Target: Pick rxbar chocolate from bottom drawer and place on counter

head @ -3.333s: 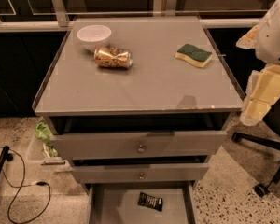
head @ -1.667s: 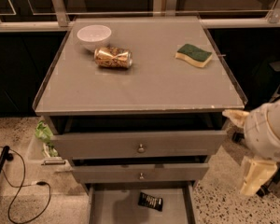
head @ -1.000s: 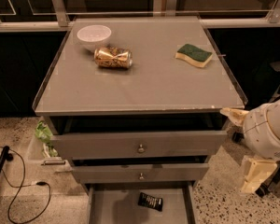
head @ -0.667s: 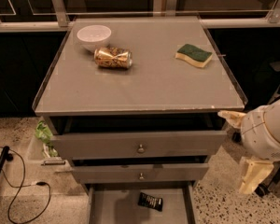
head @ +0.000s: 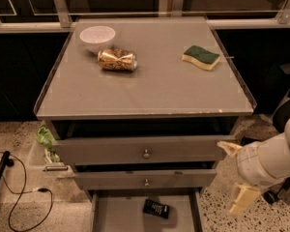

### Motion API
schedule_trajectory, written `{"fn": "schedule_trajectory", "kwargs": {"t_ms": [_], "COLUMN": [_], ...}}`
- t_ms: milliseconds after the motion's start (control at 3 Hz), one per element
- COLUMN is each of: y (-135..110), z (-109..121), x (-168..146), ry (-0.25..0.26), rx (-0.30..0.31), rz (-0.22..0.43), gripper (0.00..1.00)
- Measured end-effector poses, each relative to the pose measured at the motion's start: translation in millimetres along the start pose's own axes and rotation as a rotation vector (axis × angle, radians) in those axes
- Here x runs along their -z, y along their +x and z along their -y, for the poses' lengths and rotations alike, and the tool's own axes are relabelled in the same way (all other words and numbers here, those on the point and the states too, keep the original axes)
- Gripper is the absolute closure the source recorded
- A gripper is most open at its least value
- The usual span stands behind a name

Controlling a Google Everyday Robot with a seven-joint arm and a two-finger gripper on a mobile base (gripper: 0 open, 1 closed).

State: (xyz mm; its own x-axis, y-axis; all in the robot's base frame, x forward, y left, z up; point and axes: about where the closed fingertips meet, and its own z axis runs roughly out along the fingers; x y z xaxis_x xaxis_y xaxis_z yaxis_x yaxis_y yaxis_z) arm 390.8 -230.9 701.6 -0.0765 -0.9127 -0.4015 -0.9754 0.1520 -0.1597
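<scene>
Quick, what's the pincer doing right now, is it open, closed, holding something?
Pincer: low on the right, beside the bottom drawer; open.
The chocolate bar lies in that drawer, not held.

The arm [head: 270, 157] extends in from the right of the bottom drawer [head: 120, 214], white forearm sloping down toward it. The tool [head: 241, 200] hangs just right of that drawer, pointing downward.
</scene>
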Motion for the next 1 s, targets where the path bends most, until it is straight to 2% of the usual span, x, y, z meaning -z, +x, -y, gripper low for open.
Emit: {"fn": "schedule_trajectory", "kwargs": {"t_ms": [333,667,1000], "y": [28.9,47.0,48.4], "z": [-3.8,-17.6,-19.3], "x": [-54.0,-96.8,-102.2], "ry": [-0.019,-0.048,-0.056], "rx": [-0.055,-0.084,-0.088], "rz": [0.073,0.117,0.122], "gripper": [0.00,0.00,0.00]}}
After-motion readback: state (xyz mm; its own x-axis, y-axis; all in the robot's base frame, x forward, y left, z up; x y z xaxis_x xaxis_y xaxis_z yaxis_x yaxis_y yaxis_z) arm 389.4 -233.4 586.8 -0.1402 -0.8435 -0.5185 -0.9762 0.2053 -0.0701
